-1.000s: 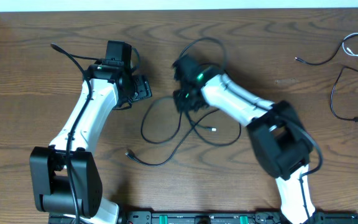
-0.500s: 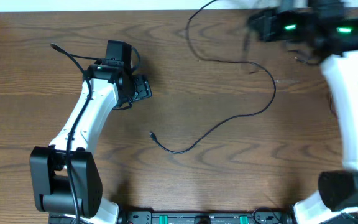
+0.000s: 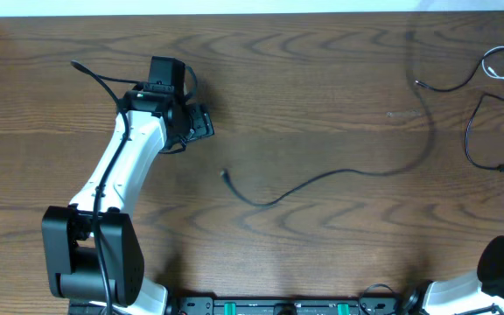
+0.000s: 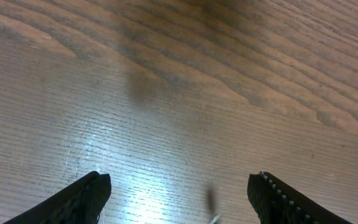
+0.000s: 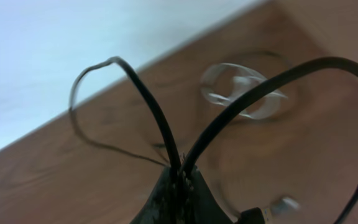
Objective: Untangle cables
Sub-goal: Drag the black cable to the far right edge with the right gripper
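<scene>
Right gripper (image 5: pixel 178 186) is clamped on black cable (image 5: pixel 148 106); left gripper (image 4: pixel 179 180) is open and empty. Risk: trailing slack snags white cable (image 5: pixel 240 84), causing a fresh tangle.

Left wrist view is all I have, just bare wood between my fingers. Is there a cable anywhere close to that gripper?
Observer: Yes. Overhead, a long black cable lies on the table near the left gripper, toward the right arm's side, not touching it.
Operator: Which part is nearest?
Observer: Its small plug end, lying free.
Operator: And the right gripper?
Observer: Its wrist view shows it shut on a black cable, likely the same one.
</scene>
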